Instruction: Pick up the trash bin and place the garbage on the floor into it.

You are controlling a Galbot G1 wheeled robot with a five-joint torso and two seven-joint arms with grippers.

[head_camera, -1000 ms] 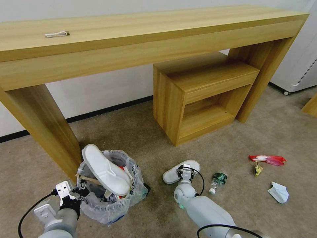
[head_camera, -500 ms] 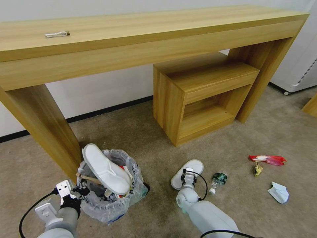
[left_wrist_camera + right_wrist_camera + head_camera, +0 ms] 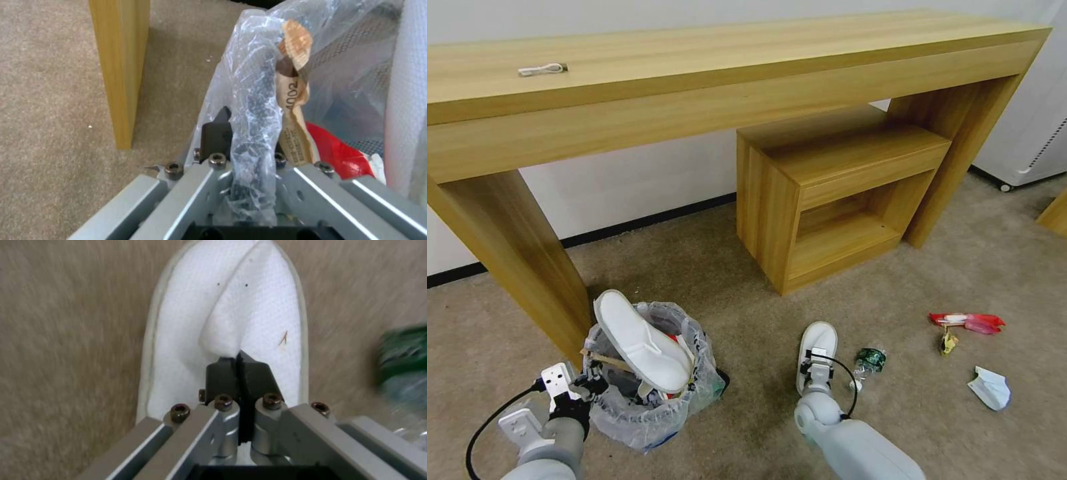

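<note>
Bag-lined trash bin point(image 3: 647, 407) holds one white slipper point(image 3: 640, 341); another slipper point(image 3: 814, 347) lies on carpet point(image 3: 727, 280).

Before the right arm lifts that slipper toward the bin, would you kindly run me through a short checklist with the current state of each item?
1. Right gripper pinching the slipper's upper fabric: ok, fingers shut on a fold.
2. Left gripper clamped on the trash bin rim and bag: ok.
3. Room in the bin: not ok, another slipper lies across the opening.
4. Green bottle clear of the held slipper: cannot tell, it lies close beside.
5. Bin upright on the floor: ok.
</note>
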